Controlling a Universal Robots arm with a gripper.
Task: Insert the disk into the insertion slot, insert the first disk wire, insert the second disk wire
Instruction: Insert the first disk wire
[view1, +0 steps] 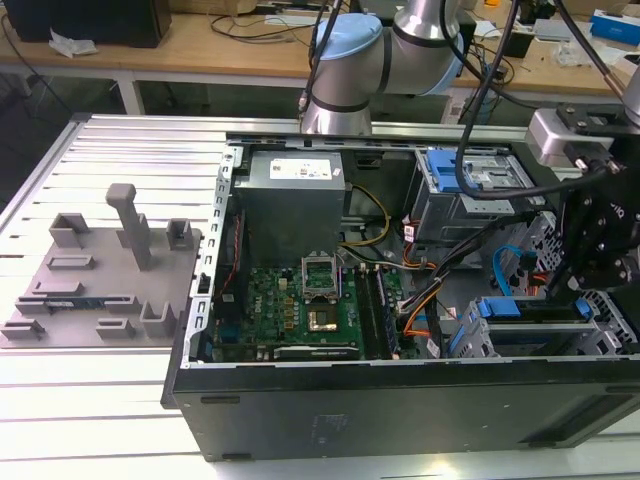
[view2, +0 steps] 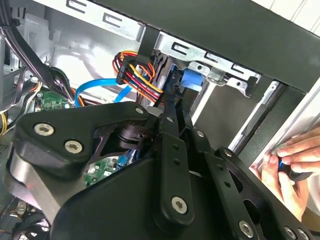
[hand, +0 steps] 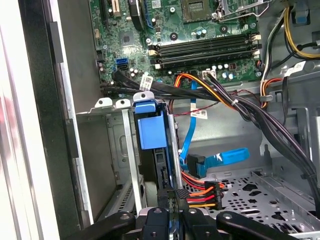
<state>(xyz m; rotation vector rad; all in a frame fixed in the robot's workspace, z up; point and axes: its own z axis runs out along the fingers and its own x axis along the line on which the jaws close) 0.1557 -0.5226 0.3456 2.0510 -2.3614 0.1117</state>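
arm (view1: 420, 40) reaches down into case (view1: 400, 420), near corner, exterior view's right | gripper (hand: 171, 212) beside disk (hand: 150, 127) in slot (hand: 112, 150) | fingers pinch plug (hand: 172, 194)

Bench (view1: 120, 140): silver ribbed aluminium slats, grey fixture plate at the exterior view's left.
Rear bench (view1: 200, 55): pale wood top, standing behind the slatted one.
On rear bench: black box (view1: 90, 20) at the exterior view's left, loose cables (view1: 270, 25) mid, blue box (view1: 615, 25) at its right.
Light: bright, even, with glare on the near slats.
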